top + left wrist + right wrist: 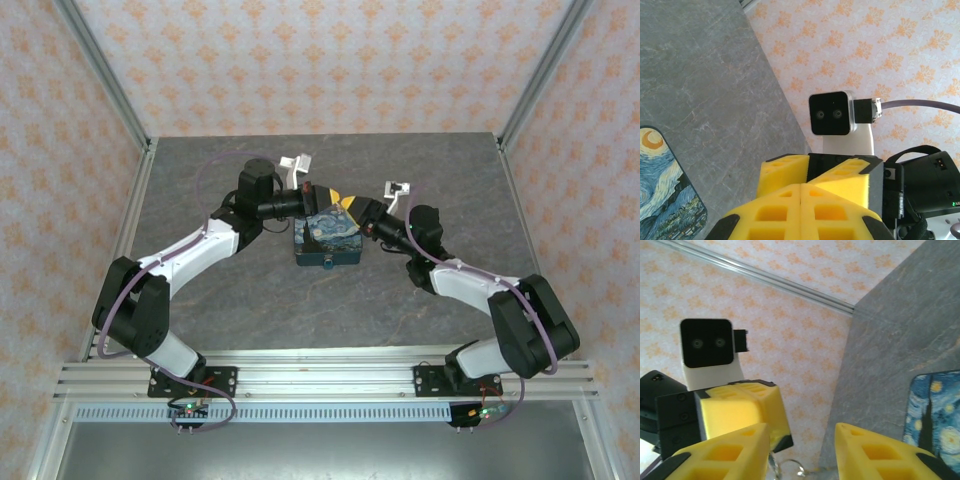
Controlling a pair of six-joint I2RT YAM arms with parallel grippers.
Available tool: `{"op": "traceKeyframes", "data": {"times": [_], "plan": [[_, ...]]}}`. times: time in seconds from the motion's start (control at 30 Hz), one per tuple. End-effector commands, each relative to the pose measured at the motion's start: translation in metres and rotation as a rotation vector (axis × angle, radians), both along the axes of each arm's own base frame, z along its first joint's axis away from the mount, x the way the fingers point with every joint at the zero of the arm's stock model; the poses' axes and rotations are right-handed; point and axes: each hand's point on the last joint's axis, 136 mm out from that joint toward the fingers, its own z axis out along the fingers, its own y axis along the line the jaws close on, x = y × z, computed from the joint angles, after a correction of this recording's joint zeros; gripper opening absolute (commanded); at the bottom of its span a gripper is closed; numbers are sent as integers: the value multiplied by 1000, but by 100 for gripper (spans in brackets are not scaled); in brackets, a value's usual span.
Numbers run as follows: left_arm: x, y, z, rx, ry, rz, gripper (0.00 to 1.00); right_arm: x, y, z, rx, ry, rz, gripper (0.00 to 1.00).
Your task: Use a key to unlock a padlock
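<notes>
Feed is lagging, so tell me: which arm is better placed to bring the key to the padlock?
Left, probably: the left gripper is shut, with small metal rings, likely the key's, hanging at its tip. The right gripper is open, gripping nothing.

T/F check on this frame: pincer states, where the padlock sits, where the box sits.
1. The left pincer is shut. True.
2. The right pincer is shut too. False: its fingers stand apart.
3. The padlock sits at the box's far side. False: it is at the near side of the painted box.
4. The two pincers face each other closely by the box's far edge. True.
5. The box lies at the left edge of the table. False: it lies mid-table, between the two arms.
</notes>
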Motion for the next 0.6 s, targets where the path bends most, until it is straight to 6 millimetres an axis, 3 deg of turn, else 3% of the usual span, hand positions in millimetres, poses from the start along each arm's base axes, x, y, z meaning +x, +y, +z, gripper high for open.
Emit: {"op": "traceKeyframes", "data": {"times": [0.0, 0.57], "plan": [[-1, -6, 11, -28, -37, -24, 0, 0, 6, 28, 55, -84, 22, 38], [10, -5, 6, -37, -19, 33, 0, -7, 14, 19, 76, -66, 48, 31]]}}
